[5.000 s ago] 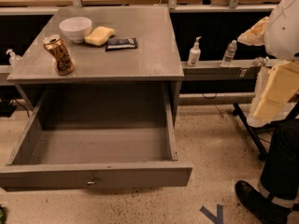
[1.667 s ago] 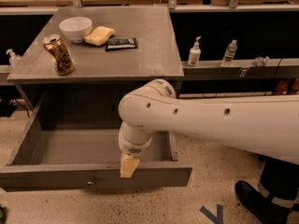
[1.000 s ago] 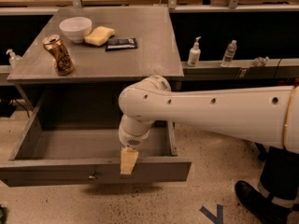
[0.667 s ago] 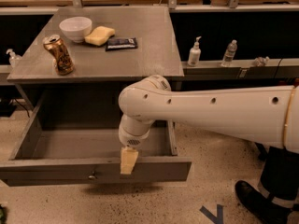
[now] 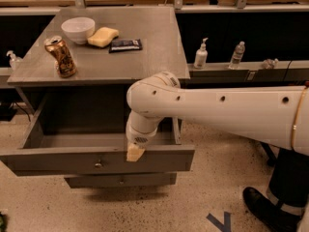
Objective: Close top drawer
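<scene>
The top drawer [image 5: 63, 159] is the large grey drawer under the grey table top [image 5: 154, 47]. It stands partly open, with its front panel [image 5: 159, 159] facing me and a small metal knob [image 5: 98, 165] at its centre. My white arm [image 5: 217, 112] reaches in from the right across the drawer. My gripper [image 5: 135, 152] points down, and its tan tip rests against the top edge of the front panel, a little right of the knob. The arm hides the right part of the drawer's inside.
On the table top stand a patterned can [image 5: 61, 56], a white bowl [image 5: 78, 29], a yellow sponge [image 5: 103, 36] and a dark packet [image 5: 124, 45]. A lower drawer front [image 5: 120, 180] sticks out slightly below. Bottles [image 5: 200, 54] stand on a rail at the right. A dark shoe [image 5: 263, 207] is at bottom right.
My arm has come in from the right and set the gripper on the drawer's front panel. The drawer has slid inward and sticks out less than before.
</scene>
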